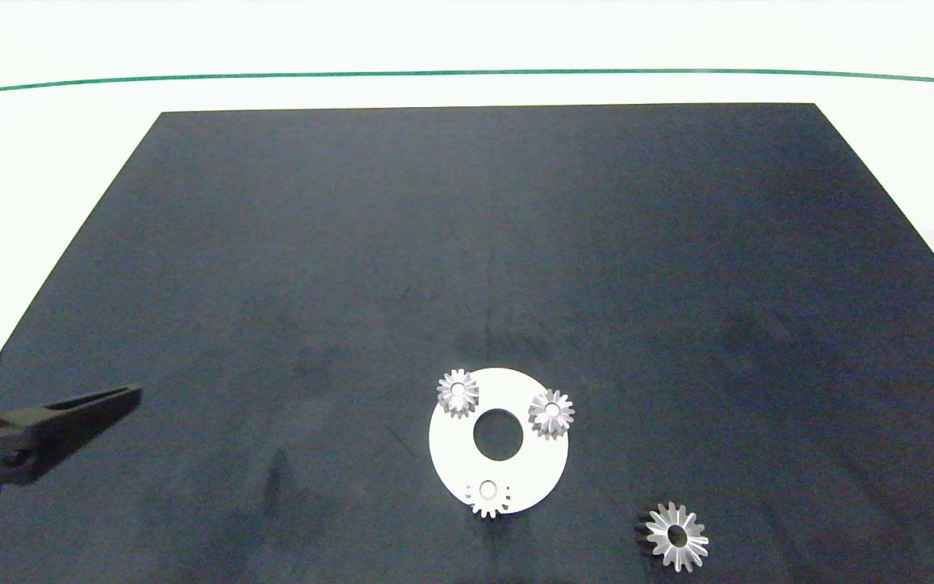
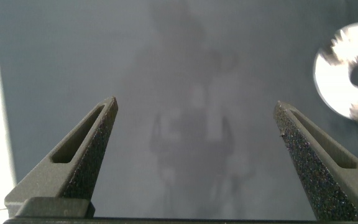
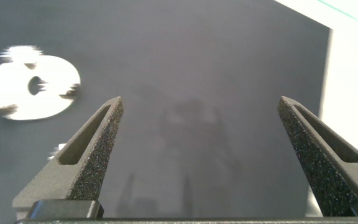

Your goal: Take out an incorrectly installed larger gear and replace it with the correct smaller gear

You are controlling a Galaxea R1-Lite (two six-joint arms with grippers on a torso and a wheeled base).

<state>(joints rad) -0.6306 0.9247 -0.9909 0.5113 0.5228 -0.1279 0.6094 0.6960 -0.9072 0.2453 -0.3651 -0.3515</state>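
A white disc [image 1: 451, 446] with a round central hole lies on the black mat. The smaller gear [image 1: 488, 496], whitish with stubby teeth, sits at the disc's near edge. The larger gear [image 1: 676, 536], shiny and star-like, lies flat on the mat to the right of the disc, near the front edge. My left gripper [image 1: 67, 372] hovers open and empty at the mat's left side, far from the disc. In the left wrist view the left gripper [image 2: 196, 104] shows bare mat between its fingers. The right gripper [image 3: 201, 99] is open and empty over bare mat, outside the head view.
Two small darker grey gears [image 1: 458, 392] [image 1: 551, 413] sit on the disc's far part. The disc also shows blurred in the wrist views [image 2: 347, 74] [image 3: 33, 84]. The black mat [image 1: 483, 243] lies on a white table, with a green line [image 1: 467, 73] beyond it.
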